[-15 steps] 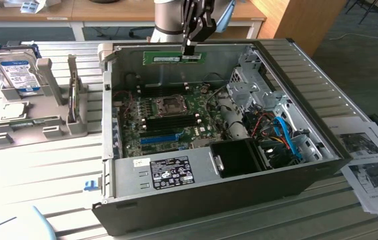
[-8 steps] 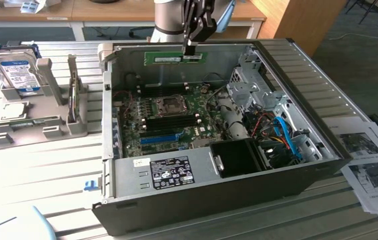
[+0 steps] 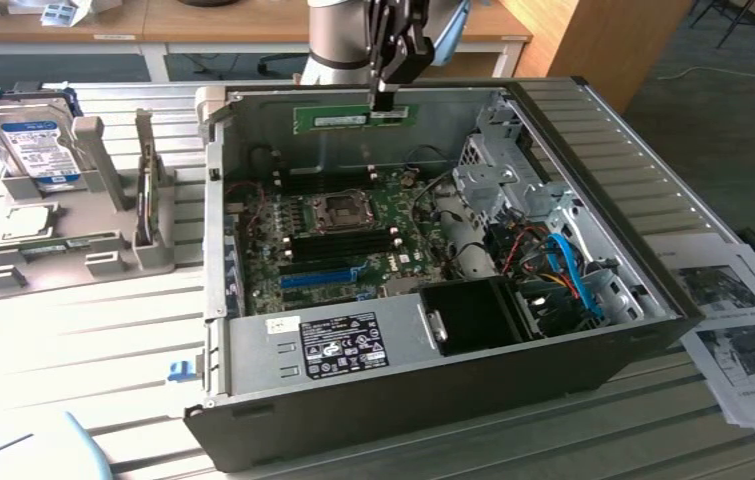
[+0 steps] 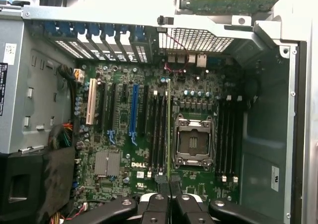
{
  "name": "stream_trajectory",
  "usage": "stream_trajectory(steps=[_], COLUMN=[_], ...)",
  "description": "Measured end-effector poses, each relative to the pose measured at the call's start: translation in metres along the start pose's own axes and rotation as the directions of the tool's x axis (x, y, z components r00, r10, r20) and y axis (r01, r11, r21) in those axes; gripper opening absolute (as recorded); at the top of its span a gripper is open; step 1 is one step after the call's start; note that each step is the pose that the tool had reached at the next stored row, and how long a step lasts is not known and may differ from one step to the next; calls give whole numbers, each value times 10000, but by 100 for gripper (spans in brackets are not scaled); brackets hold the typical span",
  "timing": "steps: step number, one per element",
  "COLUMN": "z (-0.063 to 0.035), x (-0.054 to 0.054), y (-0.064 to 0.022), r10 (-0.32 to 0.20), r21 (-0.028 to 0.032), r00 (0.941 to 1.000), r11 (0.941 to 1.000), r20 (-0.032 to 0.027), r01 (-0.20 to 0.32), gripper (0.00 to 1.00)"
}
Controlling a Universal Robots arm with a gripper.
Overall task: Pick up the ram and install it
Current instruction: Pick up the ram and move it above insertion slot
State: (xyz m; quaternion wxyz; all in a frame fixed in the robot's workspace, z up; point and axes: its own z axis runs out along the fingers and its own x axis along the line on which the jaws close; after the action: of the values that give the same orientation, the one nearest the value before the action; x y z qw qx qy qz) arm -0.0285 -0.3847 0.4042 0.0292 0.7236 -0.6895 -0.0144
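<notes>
The ram (image 3: 354, 118) is a long green stick with a white label. It hangs level above the far side of the open computer case (image 3: 644, 300), and my gripper (image 3: 385, 103) is shut on its right part from above. In the wrist view the ram (image 4: 169, 134) shows edge-on as a thin green line running out from my fingertips (image 4: 162, 180). It lies over the motherboard (image 4: 114, 129), between the black memory slots (image 4: 158, 129) and the CPU socket (image 4: 193, 142), and is still above the board.
A silver hard drive (image 3: 33, 145) stands in a grey holder (image 3: 70, 255) at the exterior view's left. Papers (image 3: 737, 320) lie at the right. Inside the case are a blue slot (image 3: 317, 277), a black shroud (image 3: 484, 315) and cables (image 3: 564, 270).
</notes>
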Motion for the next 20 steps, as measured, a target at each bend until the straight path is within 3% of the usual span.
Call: stream_trajectory(steps=[2,20], z=[0,40], x=[0,-1], y=[1,-1], r10=[0,1], r21=[41,67], r00=[10000,10000], r11=[10000,10000], r20=[-2,-4], r01=[0,-1], gripper=[11,11])
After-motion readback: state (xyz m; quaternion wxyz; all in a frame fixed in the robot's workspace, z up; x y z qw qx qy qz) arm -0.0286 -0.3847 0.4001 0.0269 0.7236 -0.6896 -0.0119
